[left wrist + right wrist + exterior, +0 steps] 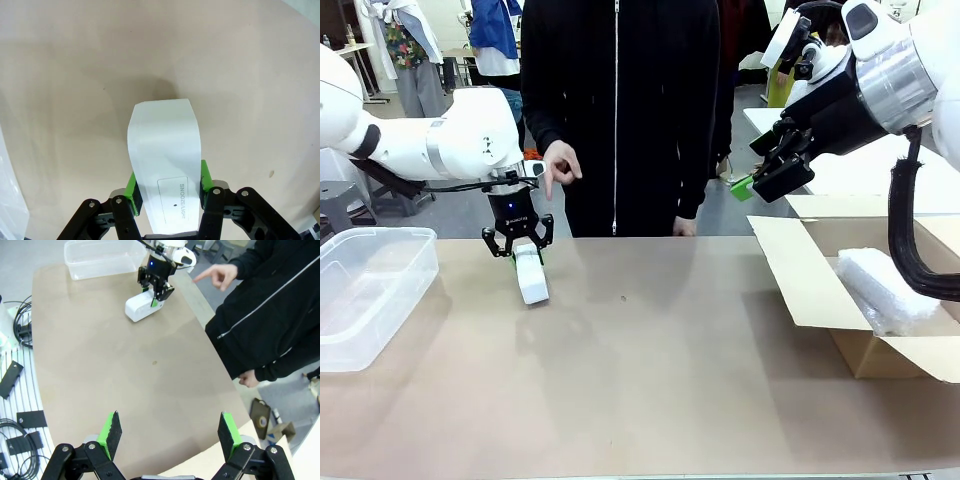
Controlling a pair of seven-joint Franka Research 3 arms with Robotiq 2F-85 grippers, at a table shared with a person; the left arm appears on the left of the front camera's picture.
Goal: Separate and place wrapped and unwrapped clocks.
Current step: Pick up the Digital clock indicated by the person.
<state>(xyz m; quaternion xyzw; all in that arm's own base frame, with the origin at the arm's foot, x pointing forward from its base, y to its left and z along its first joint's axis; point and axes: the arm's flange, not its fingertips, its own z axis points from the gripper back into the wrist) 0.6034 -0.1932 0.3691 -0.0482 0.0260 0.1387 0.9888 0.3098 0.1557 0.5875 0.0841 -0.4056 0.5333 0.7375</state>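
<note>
Right now the left gripper (pixel 523 252) is clamped w/ its green pads (pixel 132 187) on both sides of the white block (pixel 531 276), which sits on the brown table (pixel 650 350) near the far edge, just right of the clear plastic bin (pixel 365 290). Right gripper (pixel 772 172) hangs high above the table's right side, jaws wide apart, nothing in them. One bubble-wrap bundle (pixel 885 290) lies in the cardboard box (pixel 820 290) at right. Person's hand (pixel 560 165) points w/ one finger, behind the left gripper.
</note>
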